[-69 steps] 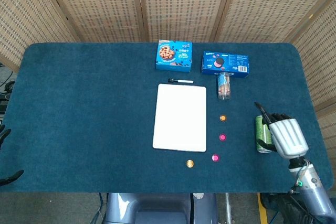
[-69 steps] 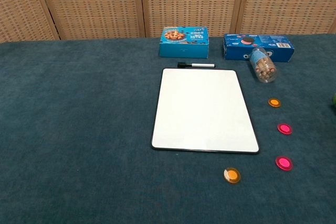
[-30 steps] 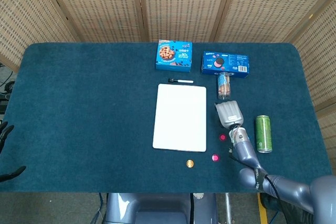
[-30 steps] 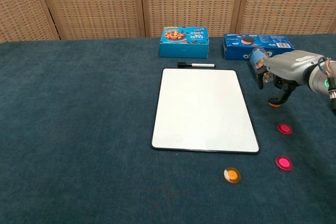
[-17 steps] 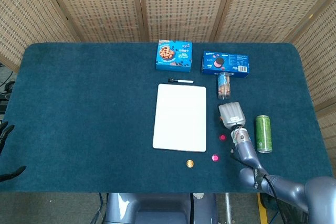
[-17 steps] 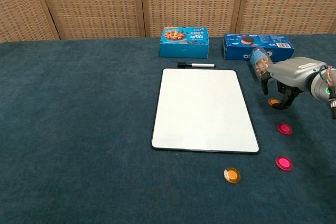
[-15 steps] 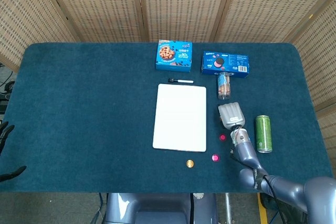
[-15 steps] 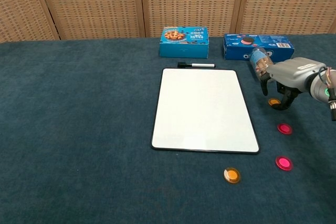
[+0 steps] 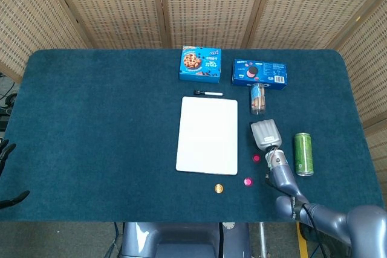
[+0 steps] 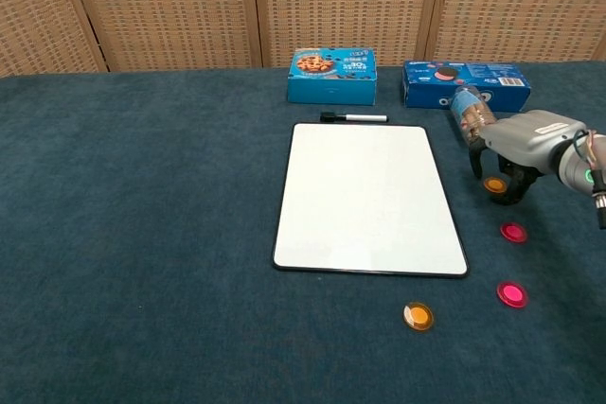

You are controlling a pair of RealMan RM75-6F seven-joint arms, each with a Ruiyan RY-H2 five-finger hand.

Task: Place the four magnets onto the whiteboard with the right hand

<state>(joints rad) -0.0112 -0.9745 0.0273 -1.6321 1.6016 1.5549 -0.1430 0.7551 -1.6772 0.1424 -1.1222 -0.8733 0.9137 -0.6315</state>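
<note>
Fingers (image 10: 518, 191) of my right hand (image 10: 525, 144) curl down around the orange magnet (image 10: 494, 184) on the blue cloth, just right of the whiteboard (image 10: 367, 198); whether they actually pinch it or only bracket it I cannot tell, since the magnet looks to sit on the cloth between them. From the head view my right hand (image 9: 266, 133) covers that magnet. Below it lie the upper pink magnet (image 10: 513, 232) and the lower pink magnet (image 10: 512, 293), and a second orange magnet (image 10: 418, 315) sits near the whiteboard's lower right corner; all three are off the board, which is bare. My left hand (image 9: 7, 173) shows only as dark fingers at the table's left edge, state unclear. Behind my right hand lies a tipped snack tube (image 10: 472, 113), and a marker (image 10: 352, 117) rests along the board's top edge
</note>
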